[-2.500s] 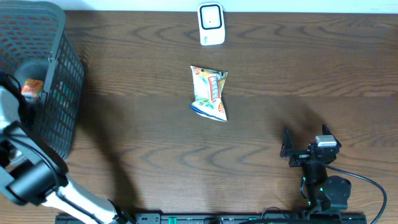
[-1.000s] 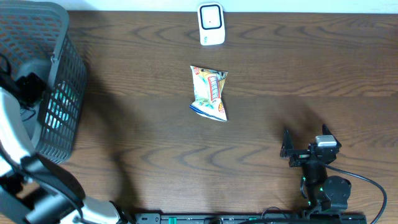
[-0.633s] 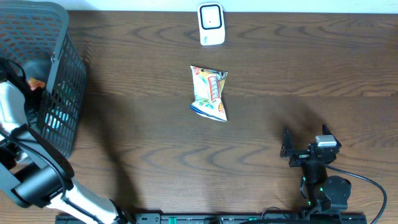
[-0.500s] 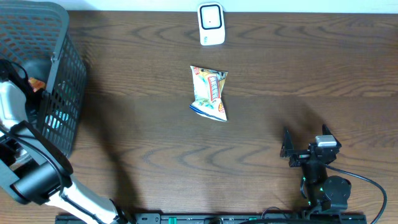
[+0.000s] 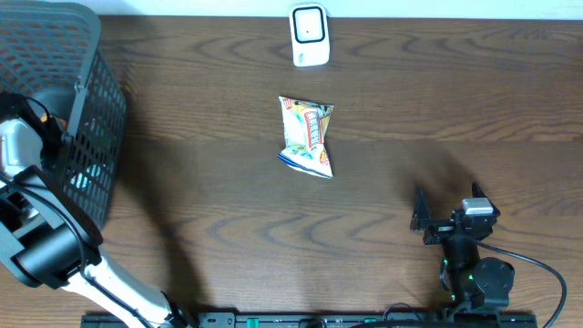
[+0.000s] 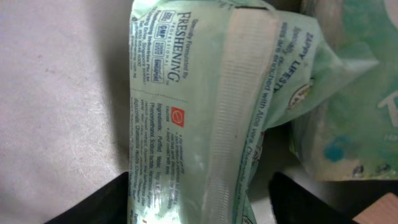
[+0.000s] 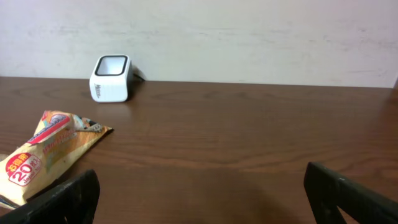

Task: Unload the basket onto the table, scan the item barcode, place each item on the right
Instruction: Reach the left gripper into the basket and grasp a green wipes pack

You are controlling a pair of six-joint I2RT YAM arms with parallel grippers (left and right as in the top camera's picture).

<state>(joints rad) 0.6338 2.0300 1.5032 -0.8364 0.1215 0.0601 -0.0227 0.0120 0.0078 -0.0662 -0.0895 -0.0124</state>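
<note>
green packet [image 6: 186, 124] lies lengthwise inside the left gripper [image 6: 198, 186]; whether it is grasped cannot be told. right gripper [image 7: 200, 171] is released, well apart.

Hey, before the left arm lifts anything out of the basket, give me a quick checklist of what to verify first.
1. Green packet sits between the left gripper fingers: ok.
2. Grip firm on the green packet: cannot tell, the contact at the pads is not visible.
3. Barcode located: not ok, the face in the wrist view shows only small print.
4. Neighbours free of it: not ok, a second packet overlaps its right side in the wrist view.
5. Scanner ready: ok, upright at the table's far edge, with the snack bag lying apart in front of it.
6. Right gripper out of the way: ok, open, raised at the near edge.
</note>
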